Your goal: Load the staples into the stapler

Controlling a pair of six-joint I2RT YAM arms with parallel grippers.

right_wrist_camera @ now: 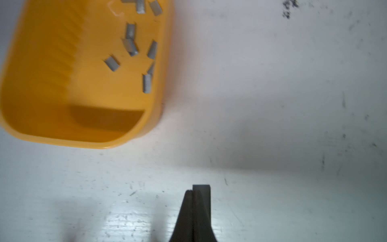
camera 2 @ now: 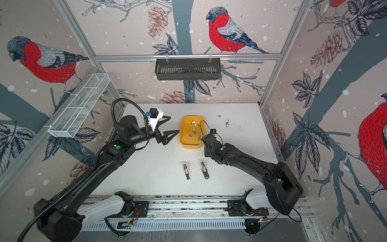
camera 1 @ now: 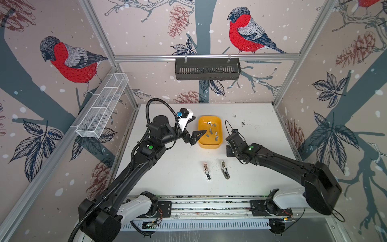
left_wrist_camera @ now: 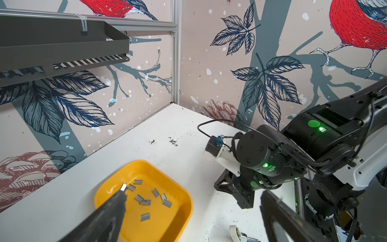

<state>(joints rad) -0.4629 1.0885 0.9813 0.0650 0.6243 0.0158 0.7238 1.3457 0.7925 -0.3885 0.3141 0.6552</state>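
Bullfinch-papered booth around a scuffed white surface [camera 1: 173, 178].
Three walls [camera 1: 146, 31] papered with red-breasted birds, pine cones and grey-blue branches stand in aluminium bars [camera 1: 206, 57]; a black slotted shelf [camera 1: 207, 71] hangs at 12 o'clock, a white wire basket [camera 1: 102, 106] at 10 o'clock, a metal rail [camera 1: 209, 206] runs at 6 o'clock.

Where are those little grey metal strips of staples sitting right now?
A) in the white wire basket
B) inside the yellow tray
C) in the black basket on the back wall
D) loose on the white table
B: the staple strips lie scattered on the floor of the yellow tray.
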